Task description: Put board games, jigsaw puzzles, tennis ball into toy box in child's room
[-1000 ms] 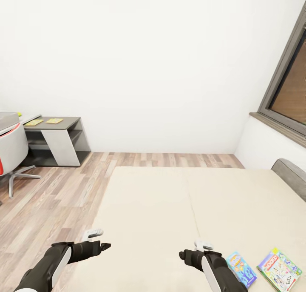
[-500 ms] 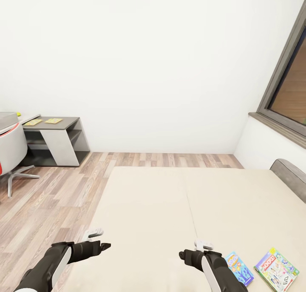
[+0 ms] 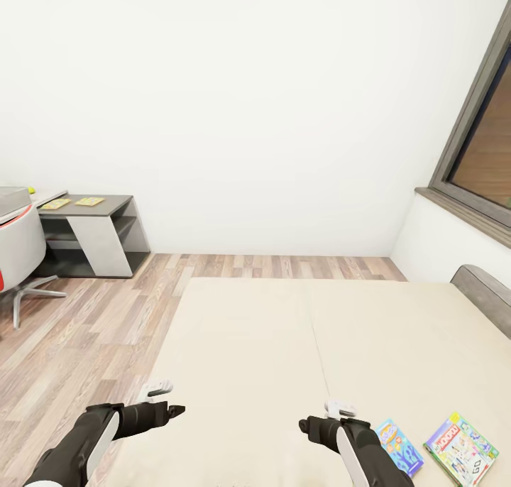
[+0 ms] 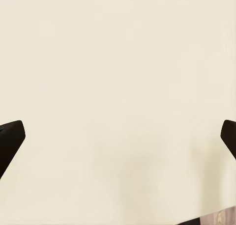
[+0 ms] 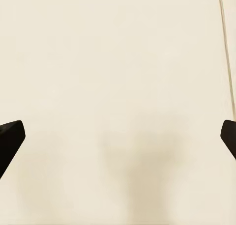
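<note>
Beige mattress of the bed (image 3: 284,345) across the near floor of the child's room, taken here as the landmark. Far to the bed's left, against the white wall: a white swivel chair (image 3: 18,249), then the table (image 3: 106,204) with its lower dark grey section and white slanted panel. On that dark top, two jigsaw puzzles (image 3: 55,204) (image 3: 90,201) lying flat side by side, slightly apart; further left on the paler top, a small yellow-green speck, probably the tennis ball (image 3: 31,189), beside a pale grey shape cut by the picture's edge, too little of it visible to name. Between table and bed, wood-plank floor (image 3: 85,331). Over the bed's near left edge, the left gripper (image 3: 167,400); over the mattress near its centre seam, the right gripper (image 3: 333,416). Just right of the right arm, flat on the mattress: a blue board game (image 3: 401,448), then a white-and-green board game (image 3: 463,450) beside it, apart from each other. At the bed's right end, a grey headboard (image 3: 486,292); above it, a dark-framed window (image 3: 482,153). From the left wrist camera: plain beige mattress (image 4: 118,87), a sliver of plank floor at one corner, dark fingertips (image 4: 11,139) spread wide with nothing between. From the right wrist camera: the mattress seam (image 5: 226,48), fingertips (image 5: 11,136) likewise wide apart and empty.
</note>
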